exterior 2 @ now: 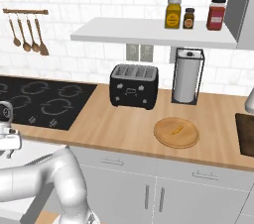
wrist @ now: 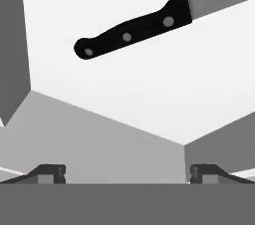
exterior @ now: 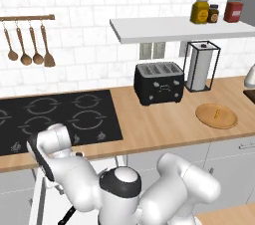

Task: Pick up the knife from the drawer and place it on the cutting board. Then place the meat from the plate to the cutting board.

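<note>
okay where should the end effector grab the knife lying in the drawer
Probably the black handle, coming straight down from above: the knife lies flat on the drawer floor. Close across the handle's narrow width; the open end effector has nothing between its tips.

The wooden bench [exterior 2: 119,129] carries a black toaster [exterior 2: 134,86] near the wall. To the toaster's left a black hob [exterior 2: 42,100] is set into the bench; to its right stands a paper-towel holder [exterior 2: 187,77]. In front of and right of the toaster lies the plate [exterior 2: 189,138], with the meat [exterior 2: 177,130] on it. Farther right, at the picture's edge, lies the cutting board [exterior 2: 246,134]. Above the toaster, a white shelf [exterior 2: 144,33] holds three jars [exterior 2: 173,13]. The drawer [wrist: 124,94] floor carries the knife [wrist: 134,30].
</note>
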